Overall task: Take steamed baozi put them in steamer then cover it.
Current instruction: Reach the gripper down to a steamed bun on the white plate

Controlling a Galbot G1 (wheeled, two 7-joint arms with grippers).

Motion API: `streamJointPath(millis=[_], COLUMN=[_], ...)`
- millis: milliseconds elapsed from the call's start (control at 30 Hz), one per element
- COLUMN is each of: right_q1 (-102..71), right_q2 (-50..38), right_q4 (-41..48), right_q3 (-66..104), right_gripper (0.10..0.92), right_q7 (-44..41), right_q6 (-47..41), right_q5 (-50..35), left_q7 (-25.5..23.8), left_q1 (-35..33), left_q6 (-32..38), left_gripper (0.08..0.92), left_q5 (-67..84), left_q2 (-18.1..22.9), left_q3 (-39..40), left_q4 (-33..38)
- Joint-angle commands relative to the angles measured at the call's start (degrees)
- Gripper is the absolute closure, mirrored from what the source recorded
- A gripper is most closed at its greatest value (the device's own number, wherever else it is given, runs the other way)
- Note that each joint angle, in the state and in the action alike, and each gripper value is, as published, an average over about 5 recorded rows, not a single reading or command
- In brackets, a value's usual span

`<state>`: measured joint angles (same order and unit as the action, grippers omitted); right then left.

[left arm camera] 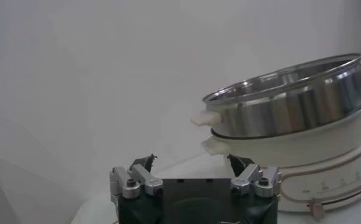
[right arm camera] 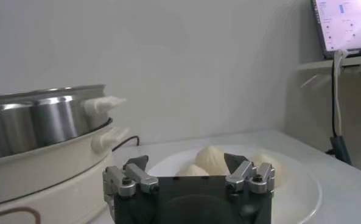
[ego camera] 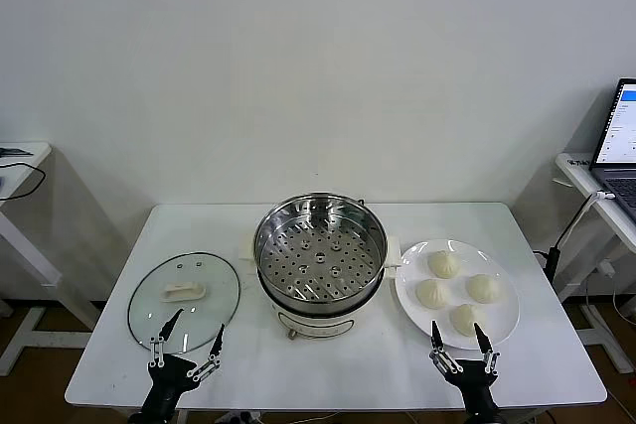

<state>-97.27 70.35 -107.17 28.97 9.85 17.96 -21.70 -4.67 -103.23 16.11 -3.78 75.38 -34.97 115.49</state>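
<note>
Here, the round shiny stainless-steel steamer (ego camera: 320, 253) with its perforated tray stands uncovered at the middle of the white table (ego camera: 537, 364), on a cream-white base. To its right, four cream-white pleated baozi (ego camera: 455, 290) lie on a flat white plate (ego camera: 507, 325). To its left, the round clear glass cover (ego camera: 184, 299) with a cream-white handle rests flat on the table. The left gripper (ego camera: 187, 344) hovers at the table's near edge, just before the cover, fingers spread apart and empty. The right gripper (ego camera: 458, 341) hovers at the near rim of the plate, fingers likewise apart, holding nothing. A laptop (ego camera: 620, 141) sits on a side table far right.
</note>
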Motion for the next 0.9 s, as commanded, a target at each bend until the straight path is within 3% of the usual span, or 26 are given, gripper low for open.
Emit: streamJointPath(millis=[33,267,400,567,700,900], right_q1=[5.4,23.3,37.8,54.4,63.5,72.3], right_q2=[-1.8,-9.2,-13.9,-18.1,-22.7,-30.8], right_q4=[-0.5,3.6,13.3,28.0,37.2,43.8], right_q3=[0.7,0.4,-3.4,-11.8,-18.9,-32.3], right_gripper=[0.203,0.203,0.203,0.203,0.203,0.203], right_q7=[3.3,6.7,6.5,0.5,-12.9,-45.5], right_q6=[-5.4,-16.0,-18.9,-20.9,-24.3,-22.3], right_q5=[-1.5,-8.6,-13.9,-19.2,-20.4,-10.6], left_q7=[-0.2,-0.3,-0.4,-0.3,-0.3,-0.3], left_q1=[-1.0,-1.5,-1.7,-1.8,-2.0,-2.1], left_q6=[0.4,1.6,1.7,1.7,1.4,1.4], left_gripper=[0.177,0.177,0.177,0.177,0.177,0.177], left_q5=[0.4,-0.2,-0.4,-0.4,-0.4,-0.4], left_q2=[0.0,0.1,0.1,0.3,0.4,0.5], left_q3=[0.4,0.0,-0.2,-0.3,-0.4,-0.7], left_q4=[1.4,2.4,2.8,3.0,3.2,3.2])
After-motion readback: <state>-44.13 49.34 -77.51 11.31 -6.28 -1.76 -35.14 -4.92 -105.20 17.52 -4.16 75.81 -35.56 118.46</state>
